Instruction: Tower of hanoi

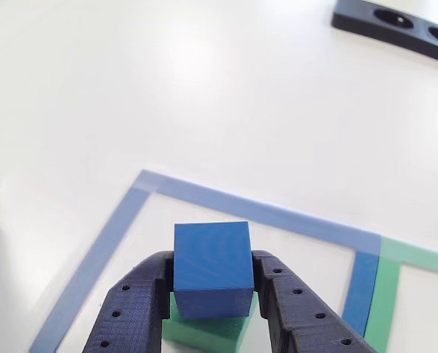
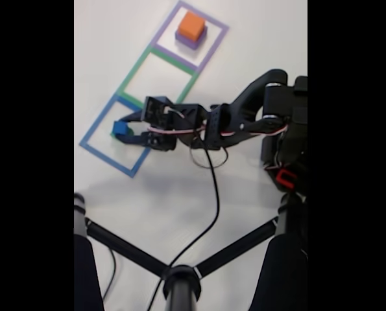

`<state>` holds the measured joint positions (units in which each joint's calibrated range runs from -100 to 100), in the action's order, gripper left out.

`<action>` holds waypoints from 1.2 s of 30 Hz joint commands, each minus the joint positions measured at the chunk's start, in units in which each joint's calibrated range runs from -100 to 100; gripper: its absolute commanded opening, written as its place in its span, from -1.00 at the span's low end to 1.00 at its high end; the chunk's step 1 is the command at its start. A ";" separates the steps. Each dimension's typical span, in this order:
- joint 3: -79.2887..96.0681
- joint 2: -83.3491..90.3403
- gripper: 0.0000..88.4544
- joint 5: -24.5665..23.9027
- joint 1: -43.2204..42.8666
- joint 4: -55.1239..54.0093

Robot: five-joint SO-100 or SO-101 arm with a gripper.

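Gripping blue cube [image 1: 212, 268], end effector [image 1: 213, 283] over green cube [image 1: 204, 332].

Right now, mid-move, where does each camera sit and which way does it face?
Other view: rides low behind the gripper, looking forward along the table; both black fingers clamp the blue cube above the green cube.
Fixed view: stands high, looking down on the white table and the whole arm; orange cube sits on the purple cube.
Shared: gripper, blue cube, blue square outline.
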<state>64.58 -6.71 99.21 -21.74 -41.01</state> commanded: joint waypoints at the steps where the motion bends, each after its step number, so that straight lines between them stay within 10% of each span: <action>1: -2.11 -0.34 -0.82 0.79 -0.72 -2.49; 26: -3.29 -4.19 -0.46 0.79 -0.19 -10.83; 36: -3.47 17.45 -0.49 0.79 0.73 14.34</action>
<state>63.01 -1.90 99.21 -21.74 -39.73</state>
